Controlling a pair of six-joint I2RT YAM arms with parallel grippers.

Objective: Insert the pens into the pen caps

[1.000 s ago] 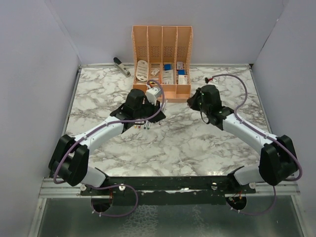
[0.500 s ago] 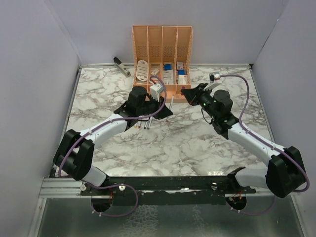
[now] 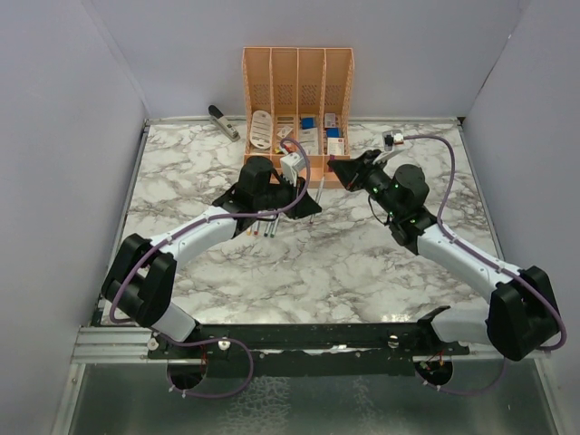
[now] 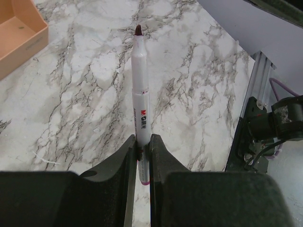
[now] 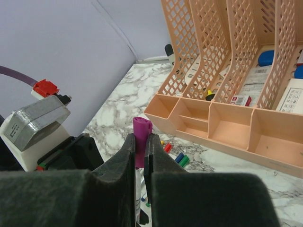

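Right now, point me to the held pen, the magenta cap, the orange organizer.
pen (image 4: 140, 90), left wrist view, middle of the barrel.
magenta cap (image 5: 142, 127), right wrist view, its exposed top end.
orange organizer (image 5: 274, 135), right wrist view, bare floor of a front compartment.

Plain grey walls (image 3: 408, 54), marble table (image 3: 317, 263)

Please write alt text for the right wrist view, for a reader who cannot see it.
The right pincer is shut on a magenta pen cap above a marble table. Beyond it, a red cap, a blue cap and a green cap lie before an orange organizer.
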